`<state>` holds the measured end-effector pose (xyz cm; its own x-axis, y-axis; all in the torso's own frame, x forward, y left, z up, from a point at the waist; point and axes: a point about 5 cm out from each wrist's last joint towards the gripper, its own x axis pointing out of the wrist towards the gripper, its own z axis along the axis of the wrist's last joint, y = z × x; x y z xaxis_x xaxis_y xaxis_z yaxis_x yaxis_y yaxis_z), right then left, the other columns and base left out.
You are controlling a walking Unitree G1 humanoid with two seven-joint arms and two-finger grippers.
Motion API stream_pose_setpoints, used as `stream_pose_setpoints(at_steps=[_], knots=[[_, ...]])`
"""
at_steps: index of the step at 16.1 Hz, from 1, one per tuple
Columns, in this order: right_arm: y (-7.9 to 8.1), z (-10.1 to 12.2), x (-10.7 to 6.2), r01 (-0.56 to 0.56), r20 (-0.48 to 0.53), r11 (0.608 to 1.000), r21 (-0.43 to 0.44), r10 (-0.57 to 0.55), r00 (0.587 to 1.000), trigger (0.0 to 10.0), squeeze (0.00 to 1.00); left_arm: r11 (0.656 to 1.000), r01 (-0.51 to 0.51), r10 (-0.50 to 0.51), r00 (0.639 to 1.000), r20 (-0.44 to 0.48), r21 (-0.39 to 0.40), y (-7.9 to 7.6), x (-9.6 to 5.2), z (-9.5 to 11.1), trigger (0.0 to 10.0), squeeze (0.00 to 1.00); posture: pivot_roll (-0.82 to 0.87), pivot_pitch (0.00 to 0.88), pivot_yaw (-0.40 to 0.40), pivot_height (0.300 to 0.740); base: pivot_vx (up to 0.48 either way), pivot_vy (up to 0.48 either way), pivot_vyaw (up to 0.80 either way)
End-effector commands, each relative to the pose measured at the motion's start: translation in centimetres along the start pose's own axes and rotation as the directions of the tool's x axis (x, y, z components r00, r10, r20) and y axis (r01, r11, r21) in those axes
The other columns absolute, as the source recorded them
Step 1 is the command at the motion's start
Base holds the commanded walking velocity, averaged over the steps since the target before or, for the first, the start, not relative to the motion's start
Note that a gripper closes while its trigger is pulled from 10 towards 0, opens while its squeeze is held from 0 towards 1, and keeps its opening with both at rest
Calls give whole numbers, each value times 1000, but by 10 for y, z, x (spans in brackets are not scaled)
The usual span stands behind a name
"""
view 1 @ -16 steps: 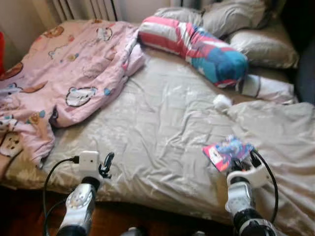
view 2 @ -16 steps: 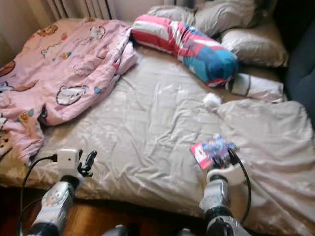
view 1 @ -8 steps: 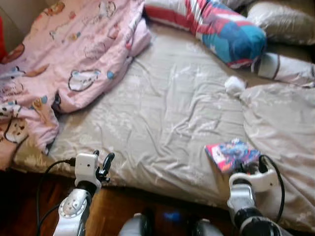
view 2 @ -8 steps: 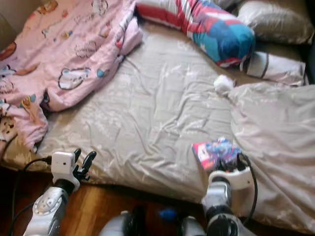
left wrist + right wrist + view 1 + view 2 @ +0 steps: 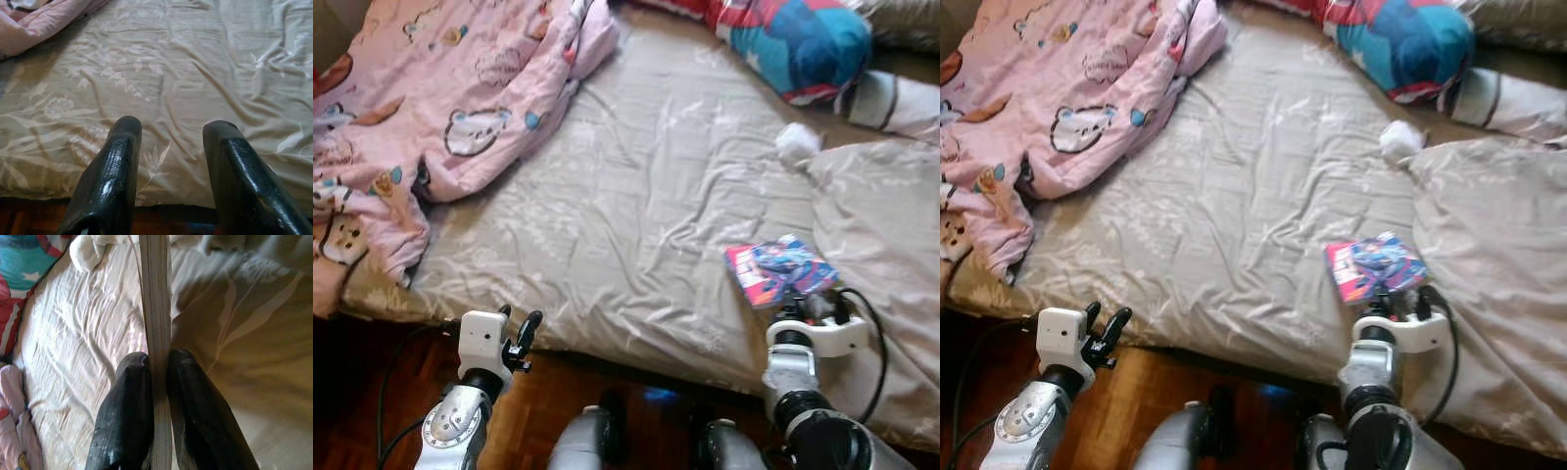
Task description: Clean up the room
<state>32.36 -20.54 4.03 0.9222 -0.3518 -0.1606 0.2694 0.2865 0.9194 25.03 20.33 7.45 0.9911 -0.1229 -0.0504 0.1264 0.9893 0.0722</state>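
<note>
i have a thin, glossy book with a red, blue and pink cartoon cover (image 5: 779, 271) clamped by its near edge in the right pincer (image 5: 157, 363). in the right wrist view the two black fingers (image 5: 128, 401) press on either face of its pale page block, so the grip is clenched on the book, edge-on. held that way it juts flat out ahead of the pincer, over the front part of the wide bed in a grey-beige sheet with a faint leaf print (image 5: 636, 196). i judge i am holding it by the edge so i can lift it clear and carry it off to wherever books belong. the cover art is too blurred for me to read any title or brand.

just to the pincer's right lies a rumpled beige duvet (image 5: 891, 235). further ahead of it is a small white wad of cloth or tissue (image 5: 796, 143), and beyond that a long bolster cushion in red, white and turquoise (image 5: 803, 39), with a striped grey pillow (image 5: 896, 98) beside it.

the left pincer (image 5: 514, 328) hovers at the bed's front edge, released, its fingers (image 5: 117, 161) well apart and holding nothing. ahead of it and off to its left sprawls a pink quilt printed with cartoon bears (image 5: 440, 117). below both arms is dark wooden flooring (image 5: 538, 392).
</note>
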Motion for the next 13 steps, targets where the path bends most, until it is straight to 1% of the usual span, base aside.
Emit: stream_pose_setpoints(at_steps=[1, 4, 6, 7, 8, 9, 10, 13], knots=[[-2, 5, 0, -6, 37, 1000, 9, 6, 999, 10000, 0, 1000, -6, 6, 999, -48, 2, 3, -8, -8, 10000, 0, 270, 412, 114, 740, 0, 0, 0], [-2, 25, 5, -8, 94, 1000, -13, 10, 996, 10000, 0, 1000, -5, 5, 998, -56, 9, 3, -11, -5, 10000, 0, 290, 418, 121, 740, 0, 0, 0], [-5, 26, 5, 4, 78, 1000, -25, -2, 997, 10000, 0, 1000, -1, 2, 998, -63, 13, 3, -14, -4, 10000, 0, 292, 426, 120, 740, 0, 0, 0], [-6, 25, 4, 6, 69, 999, -34, -3, 998, 10000, 0, 1000, 0, 2, 998, -66, 16, 3, -15, -4, 10000, 0, 293, 427, 120, 740, 0, 0, 0], [-11, 24, 2, 30, 58, 999, -26, -29, 998, 10000, 0, 1000, 6, -5, 997, -71, 23, 2, -16, -4, 10000, 0, 294, 428, 121, 740, 0, 0, 0], [-20, 17, -3, 73, 8, 996, -47, -73, 997, 10000, 0, 999, 21, -19, 997, -73, 33, 0, -17, -4, 10000, 0, 294, 432, 121, 740, 0, 0, 0], [-23, 12, -6, 83, -17, 995, -61, -85, 996, 10000, 0, 999, 30, -27, 997, -76, 39, -1, -17, -5, 10000, 0, 294, 432, 121, 740, 0, 0, 0], [-29, 7, -11, 100, -28, 994, -55, -101, 994, 10000, 0, 998, 49, -45, 995, -85, 49, -4, -18, -5, 10000, 0, 294, 441, 123, 740, 0, 0, 0]])
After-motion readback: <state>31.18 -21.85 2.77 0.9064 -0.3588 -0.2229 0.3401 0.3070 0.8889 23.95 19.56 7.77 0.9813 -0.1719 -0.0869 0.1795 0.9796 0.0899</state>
